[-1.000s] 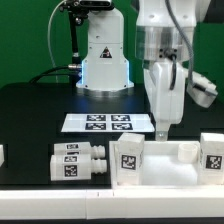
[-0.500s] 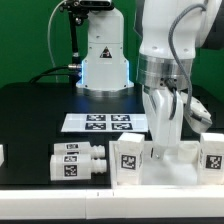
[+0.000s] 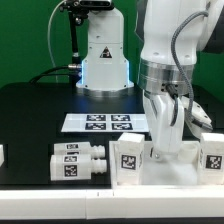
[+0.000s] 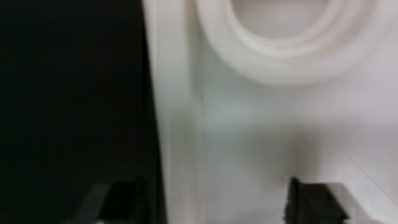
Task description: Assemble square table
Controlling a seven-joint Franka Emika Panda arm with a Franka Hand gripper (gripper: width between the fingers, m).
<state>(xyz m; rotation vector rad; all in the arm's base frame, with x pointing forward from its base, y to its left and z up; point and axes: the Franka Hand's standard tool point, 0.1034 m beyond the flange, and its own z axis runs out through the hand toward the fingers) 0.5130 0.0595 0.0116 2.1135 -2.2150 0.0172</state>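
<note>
The white square slab [image 3: 170, 172] lies at the front of the exterior view's right, with two tagged legs upright at its front corners. My gripper [image 3: 163, 150] points straight down onto its near-left part, its tips in view by the rim. In the wrist view the slab [image 4: 231, 120] fills the right of the picture with a round corner hole [image 4: 285, 25]. My gripper [image 4: 222, 205] is open. One fingertip [image 4: 128, 200] is over the black table just outside the slab's edge, and the other is over the white surface. Two white tagged legs [image 3: 78, 158] lie side by side on the exterior view's left.
The marker board [image 3: 105, 123] lies flat behind the legs and the slab. The robot's white base [image 3: 103, 55] stands at the back. A small white part [image 3: 2, 155] shows at the exterior view's left edge.
My gripper has come down and tilted slightly, from above the slab to its rim. The slab and the legs have not moved.
</note>
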